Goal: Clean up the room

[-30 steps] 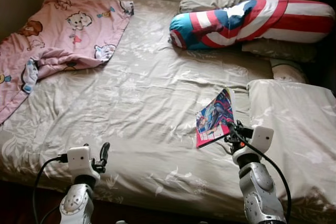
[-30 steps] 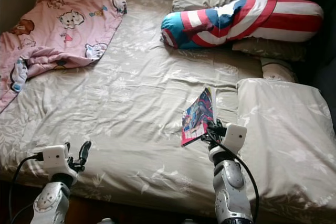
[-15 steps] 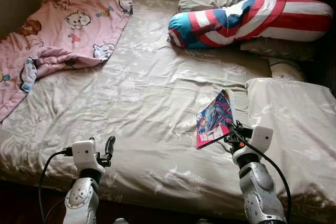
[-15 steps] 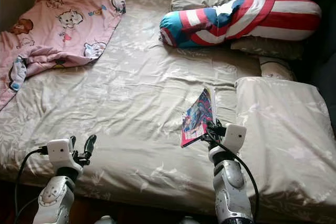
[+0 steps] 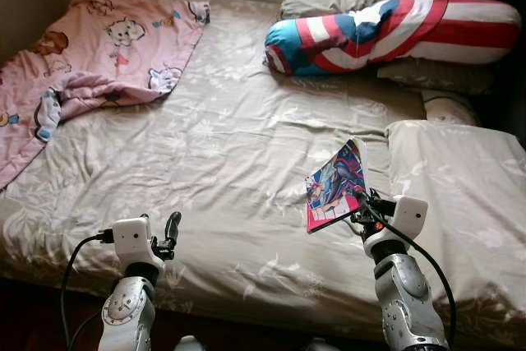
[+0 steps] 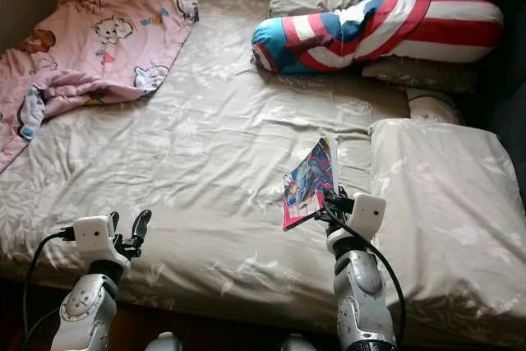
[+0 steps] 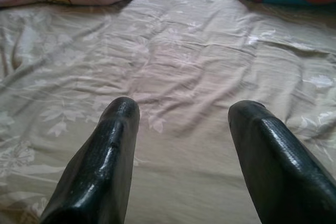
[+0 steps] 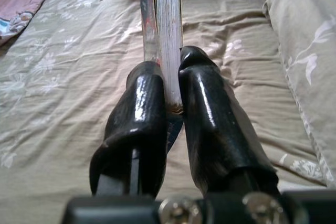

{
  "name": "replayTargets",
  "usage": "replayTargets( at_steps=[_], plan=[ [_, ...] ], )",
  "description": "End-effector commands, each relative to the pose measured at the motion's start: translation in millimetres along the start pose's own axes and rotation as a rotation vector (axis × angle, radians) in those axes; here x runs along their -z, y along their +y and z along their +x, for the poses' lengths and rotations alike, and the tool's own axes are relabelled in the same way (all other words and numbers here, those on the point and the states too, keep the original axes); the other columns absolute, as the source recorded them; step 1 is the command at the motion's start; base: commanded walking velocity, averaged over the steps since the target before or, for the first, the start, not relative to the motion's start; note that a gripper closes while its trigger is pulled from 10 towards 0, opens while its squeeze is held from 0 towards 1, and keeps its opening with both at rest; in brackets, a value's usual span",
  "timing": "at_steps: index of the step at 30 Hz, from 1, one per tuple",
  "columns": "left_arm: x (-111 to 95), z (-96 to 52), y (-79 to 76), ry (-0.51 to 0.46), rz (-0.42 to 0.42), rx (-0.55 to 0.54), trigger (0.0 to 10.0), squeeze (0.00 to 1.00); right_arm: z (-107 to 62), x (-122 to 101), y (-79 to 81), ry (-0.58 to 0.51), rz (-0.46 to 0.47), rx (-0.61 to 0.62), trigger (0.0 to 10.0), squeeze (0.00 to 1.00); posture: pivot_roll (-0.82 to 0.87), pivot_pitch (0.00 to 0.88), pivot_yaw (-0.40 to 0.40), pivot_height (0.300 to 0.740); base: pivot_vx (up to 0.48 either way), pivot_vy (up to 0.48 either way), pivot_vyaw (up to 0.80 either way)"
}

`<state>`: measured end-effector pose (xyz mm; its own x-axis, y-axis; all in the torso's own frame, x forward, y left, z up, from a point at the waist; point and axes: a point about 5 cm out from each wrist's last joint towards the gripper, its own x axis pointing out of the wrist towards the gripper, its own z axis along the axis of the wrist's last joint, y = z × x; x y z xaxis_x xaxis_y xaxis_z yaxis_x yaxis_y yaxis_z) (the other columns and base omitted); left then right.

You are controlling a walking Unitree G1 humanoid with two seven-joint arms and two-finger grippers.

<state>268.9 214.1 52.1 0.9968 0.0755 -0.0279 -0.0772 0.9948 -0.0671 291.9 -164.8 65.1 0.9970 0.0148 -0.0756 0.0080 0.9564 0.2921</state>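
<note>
Right claw (image 8: pixel 167 85) clamped on thin colourful comic book (image 5: pixel 335 185), held edge-up above beige floral-sheeted bed (image 5: pixel 222 145), grey pillow (image 5: pixel 460 195) at 3 o'clock. Left claw (image 7: pixel 181 129) fingers apart, hovering near bed's front edge, 7 o'clock. Pink cartoon blanket (image 5: pixel 90 55) at 10 o'clock.

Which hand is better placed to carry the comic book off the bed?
Right. The right hand is already shut on the comic book, holding it on edge above the bed sheet. The left hand is open and empty near the bed's front edge, well away from the book.
</note>
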Motion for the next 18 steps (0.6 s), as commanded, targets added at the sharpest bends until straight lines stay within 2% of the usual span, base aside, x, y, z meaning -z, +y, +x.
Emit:
replayTargets(
  at_steps=[1,12,18],
  plan=[
    [1.4,-2.1,-0.3,0.012,-0.015,-0.006,10.0,0.00,0.8,-6.4,-1.4,-0.036,-0.003,0.005,10.0,0.00,0.05,0.207,-0.056,0.664,0.000,0.000,0.00],
    [0.4,-2.5,0.9,0.018,-0.013,-0.006,10.0,0.00,2.9,-1.5,0.3,0.003,-0.012,-0.003,10.0,0.00,0.05,0.211,-0.052,0.664,0.000,0.000,0.00],
    [-0.6,-2.6,1.6,0.018,-0.011,-0.006,10.0,0.00,2.9,-3.7,-0.3,-0.027,0.005,0.006,10.0,0.00,0.06,0.212,-0.050,0.654,0.000,0.000,0.00]
  ],
)
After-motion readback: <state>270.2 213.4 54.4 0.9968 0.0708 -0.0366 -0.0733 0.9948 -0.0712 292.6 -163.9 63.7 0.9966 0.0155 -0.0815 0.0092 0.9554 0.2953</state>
